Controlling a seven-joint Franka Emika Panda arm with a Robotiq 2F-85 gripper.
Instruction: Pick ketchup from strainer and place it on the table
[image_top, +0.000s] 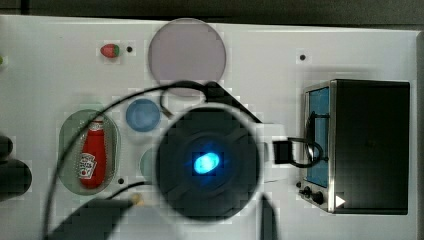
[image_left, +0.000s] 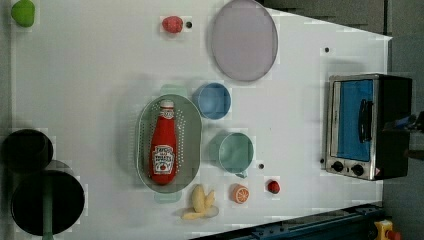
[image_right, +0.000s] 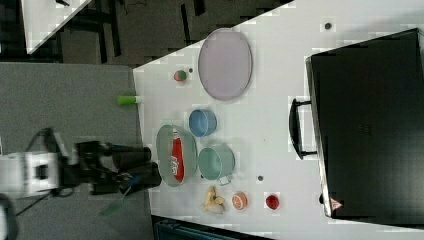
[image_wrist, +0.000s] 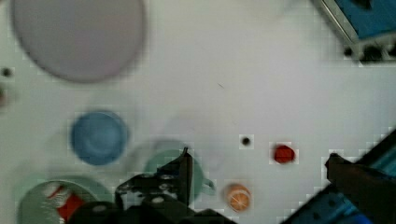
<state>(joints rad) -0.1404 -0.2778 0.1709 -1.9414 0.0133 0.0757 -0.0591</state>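
My gripper (image_wrist: 257, 161) is wide open and holds nothing. It hangs high over the table (image_left: 100, 75), above the green cup (image_left: 236, 152).

The ketchup (image_left: 163, 147) lies flat in the strainer (image_left: 192, 135). In the left view its white cap points up and its label faces me. The ketchup fills most of the strainer's middle.

Just beside the strainer, on the left view's right, sit the blue cup (image_left: 212, 100) and the green cup. A round plate (image_left: 244, 40) lies farther up, with a strawberry (image_left: 172, 24) near it. A little oven (image_left: 367, 126) stands at the left view's right, well apart from the strainer.
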